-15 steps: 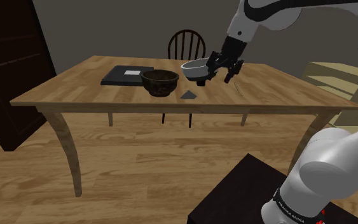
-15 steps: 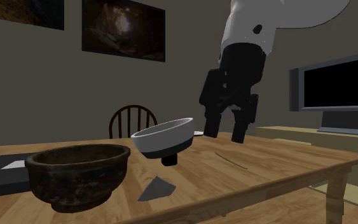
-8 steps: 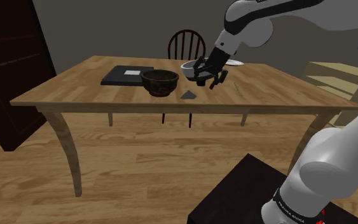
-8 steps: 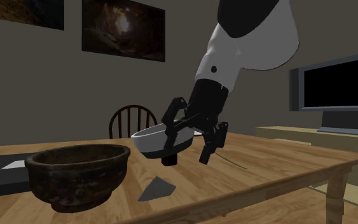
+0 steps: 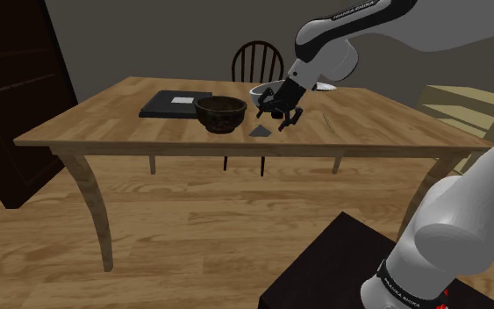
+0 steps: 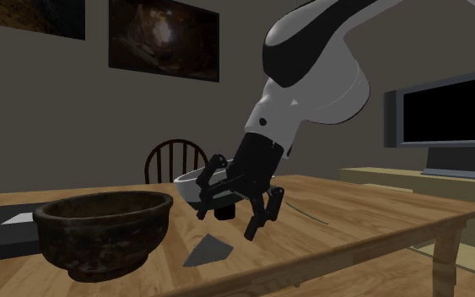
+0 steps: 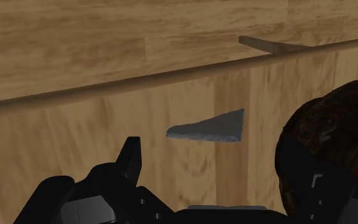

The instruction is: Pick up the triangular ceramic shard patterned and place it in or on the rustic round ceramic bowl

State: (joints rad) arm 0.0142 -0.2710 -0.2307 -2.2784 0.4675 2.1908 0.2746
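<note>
A small grey triangular shard (image 5: 260, 131) (image 6: 208, 250) (image 7: 210, 127) lies flat on the wooden table (image 5: 376, 123), close to its front edge. To its left in the shoulder view stands the dark, rough round bowl (image 5: 220, 113) (image 6: 105, 232) (image 7: 333, 137). My black gripper (image 5: 274, 116) (image 6: 229, 221) (image 7: 222, 175) hangs tilted just above the shard, between it and a white bowl (image 5: 265, 90) (image 6: 191, 183). The fingers (image 7: 131, 159) stand apart, open, holding nothing; the shard lies ahead of the gap, untouched.
A flat black book-like slab (image 5: 176, 104) lies behind the dark bowl. A wooden chair (image 5: 257, 61) (image 6: 176, 160) stands at the table's far side. A television (image 6: 455, 110) sits on a low cabinet beyond the table. A dark cabinet (image 5: 12, 97) is at the shoulder view's left.
The arm has swung down and toward the table's front edge, from beside the white bowl to just over the shard. The fingers have stayed apart. Shard and bowls have not moved.
</note>
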